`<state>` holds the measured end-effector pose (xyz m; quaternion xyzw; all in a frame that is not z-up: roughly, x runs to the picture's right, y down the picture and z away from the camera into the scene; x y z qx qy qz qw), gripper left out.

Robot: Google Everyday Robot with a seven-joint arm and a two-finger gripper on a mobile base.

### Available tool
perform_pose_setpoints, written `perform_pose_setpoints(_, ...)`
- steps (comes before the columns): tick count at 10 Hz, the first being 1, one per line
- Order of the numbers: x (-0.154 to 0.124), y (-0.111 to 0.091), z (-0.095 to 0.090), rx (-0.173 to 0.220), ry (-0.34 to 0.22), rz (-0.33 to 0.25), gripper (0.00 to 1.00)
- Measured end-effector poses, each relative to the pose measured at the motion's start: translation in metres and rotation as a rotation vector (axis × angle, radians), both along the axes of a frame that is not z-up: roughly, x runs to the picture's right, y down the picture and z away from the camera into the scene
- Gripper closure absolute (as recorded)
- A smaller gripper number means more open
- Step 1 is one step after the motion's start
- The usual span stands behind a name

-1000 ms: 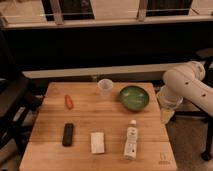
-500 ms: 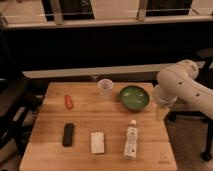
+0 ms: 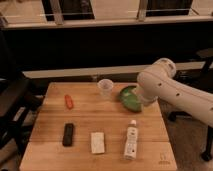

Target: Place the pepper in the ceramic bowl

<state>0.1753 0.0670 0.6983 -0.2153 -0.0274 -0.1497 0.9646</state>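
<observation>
Worktop (image 3: 100, 122) of light wood carries the things. White arm (image 3: 172, 90) comes in from the right. Its end effector (image 3: 144, 100) is at the right rim of the green ceramic bowl (image 3: 128, 97), spread wide, holding nothing. Pepper (image 3: 69, 101) lies well left of this bowl.

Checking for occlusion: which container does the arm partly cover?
The green ceramic bowl, not the clear cup beside it; the gripper is partly in view below the arm's wrist.

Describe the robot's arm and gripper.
The arm is white, made of thick rounded segments with a bulbous joint and small dark dots along its side. No cables show. The gripper is partly in view; the arm's visible end sits by the green bowl.
</observation>
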Motion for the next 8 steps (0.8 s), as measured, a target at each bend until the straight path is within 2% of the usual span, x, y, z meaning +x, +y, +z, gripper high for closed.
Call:
perform_pose_setpoints(4, -0.059, -0.017, 0.017, 0.026, -0.100, -0.166, 0.20)
perform_pose_setpoints(7, -0.070, -0.026, 0.024, 0.034, -0.139, -0.210, 0.20)
perform_pose_setpoints(8, -0.084, -0.030, 0.029, 0.022, -0.163, -0.233, 0.20)
